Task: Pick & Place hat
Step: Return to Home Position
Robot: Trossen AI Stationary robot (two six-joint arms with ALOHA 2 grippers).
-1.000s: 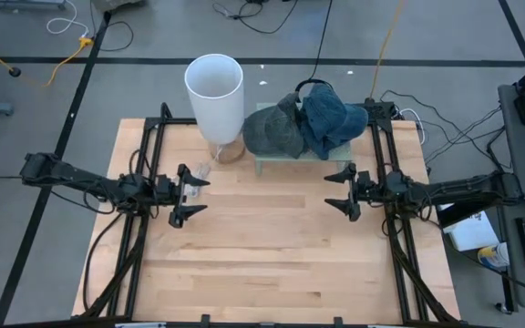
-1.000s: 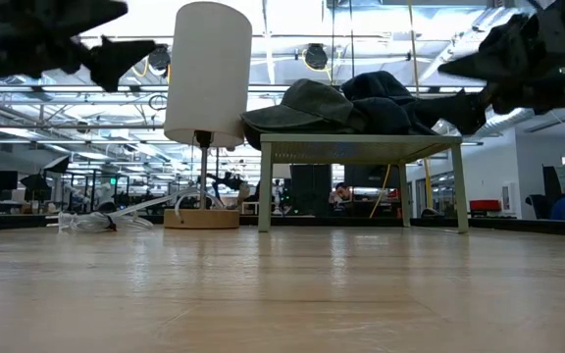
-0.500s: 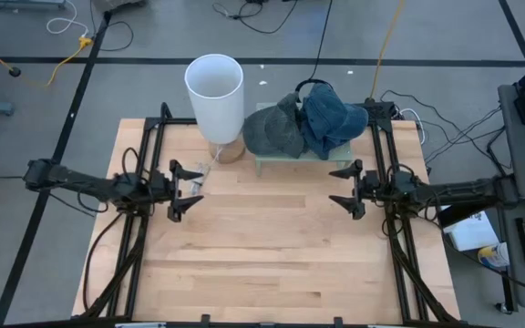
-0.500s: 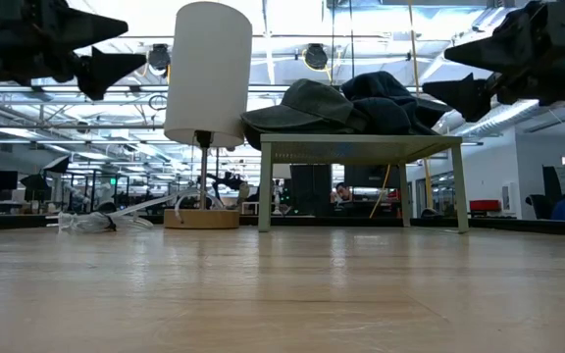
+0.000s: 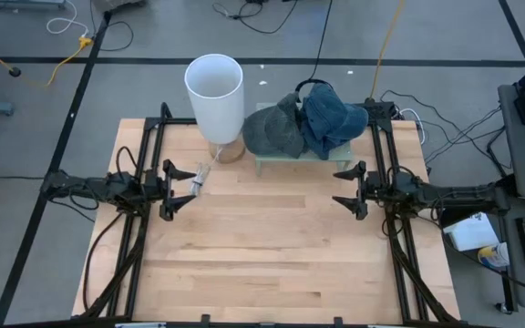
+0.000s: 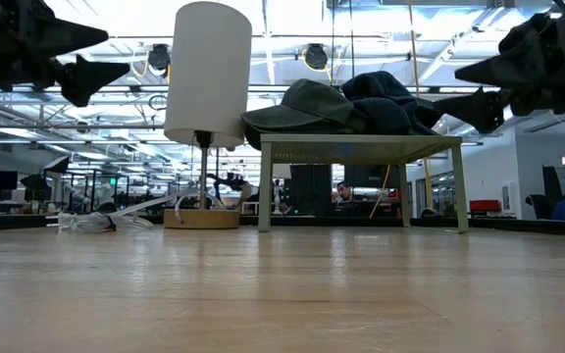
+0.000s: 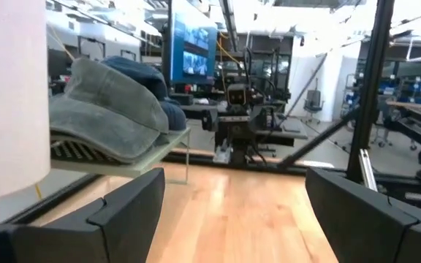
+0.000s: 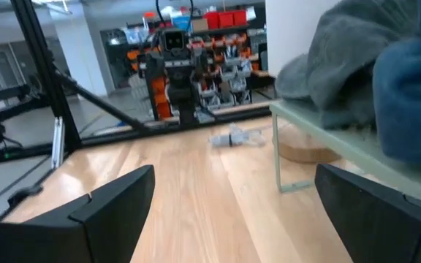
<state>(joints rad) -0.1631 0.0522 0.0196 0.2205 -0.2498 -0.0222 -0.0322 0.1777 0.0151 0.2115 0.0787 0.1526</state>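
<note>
Blue caps [image 5: 303,126] shelved; left claw [image 5: 169,189], right claw [image 5: 345,187] spread.

Caps [image 5: 303,126] piled on shelf [image 6: 361,147]; lamp [image 5: 214,87] just left of shelf.

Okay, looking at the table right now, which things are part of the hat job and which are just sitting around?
Part of the job:
pile of caps
green shelf under them
left end effector, open, empty
right end effector, open, empty

Just lying about:
white lamp
lamp's cord on the table
</note>
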